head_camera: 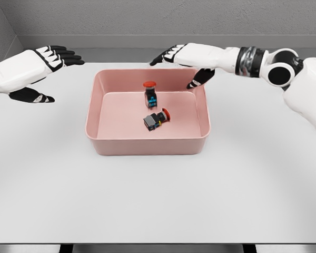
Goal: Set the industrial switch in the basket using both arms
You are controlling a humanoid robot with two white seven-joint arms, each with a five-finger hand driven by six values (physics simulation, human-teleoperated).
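Two industrial switches lie inside the pink basket (147, 145). One switch (150, 94) stands upright with its red button on top, near the back of the basket. The other switch (156, 120) lies on its side in the middle, red button pointing right. My right hand (184, 66) hovers over the basket's back right corner, fingers spread and holding nothing. Left of the basket my left hand (50, 74) is raised above the table, fingers also spread and holding nothing.
The basket sits on a white table (158, 200) whose front edge runs along the bottom of the view. A grey wall stands behind the table.
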